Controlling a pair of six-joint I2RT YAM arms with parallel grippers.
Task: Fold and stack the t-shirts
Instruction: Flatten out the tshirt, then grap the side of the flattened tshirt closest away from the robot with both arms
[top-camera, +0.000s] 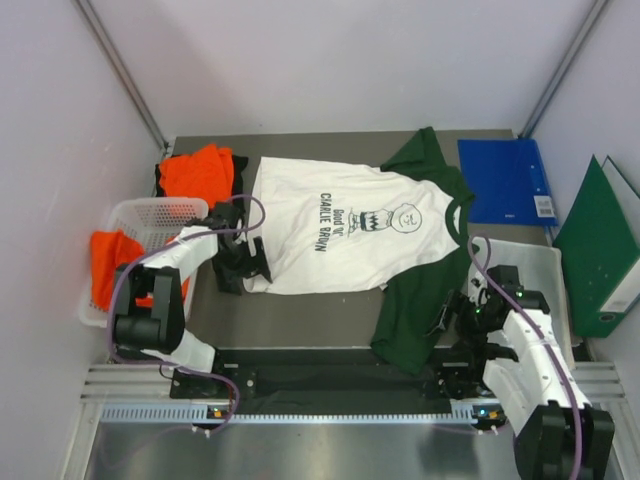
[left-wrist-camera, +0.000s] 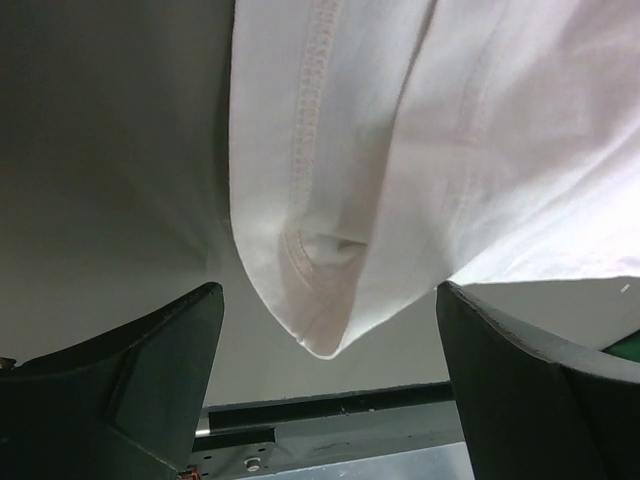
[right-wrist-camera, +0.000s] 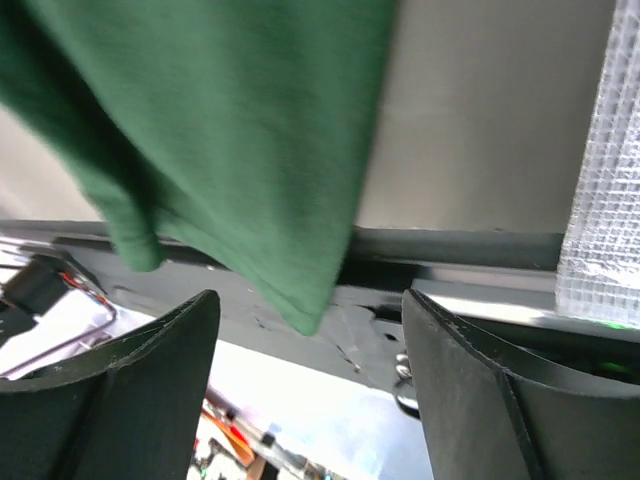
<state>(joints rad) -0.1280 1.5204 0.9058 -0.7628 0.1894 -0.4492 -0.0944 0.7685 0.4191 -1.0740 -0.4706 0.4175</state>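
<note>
The white-fronted t-shirt (top-camera: 345, 225) with dark green sleeves and black "Charlie Brown" print lies spread flat on the table. Its near green sleeve (top-camera: 415, 300) reaches to the front edge. My left gripper (top-camera: 243, 262) is open at the shirt's near left hem corner (left-wrist-camera: 325, 335), which hangs between the jaws without being held. My right gripper (top-camera: 458, 322) is open beside the near green sleeve (right-wrist-camera: 240, 150), whose tip shows between the jaws. One orange t-shirt (top-camera: 197, 170) lies at the back left; another (top-camera: 115, 255) is in the basket.
A white mesh basket (top-camera: 150, 215) stands at the left. A blue folder (top-camera: 507, 180) lies at the back right, a green folder (top-camera: 598, 250) at the right wall. A white bin (top-camera: 535, 265) sits beside my right arm. A black rail (top-camera: 330, 360) runs along the front edge.
</note>
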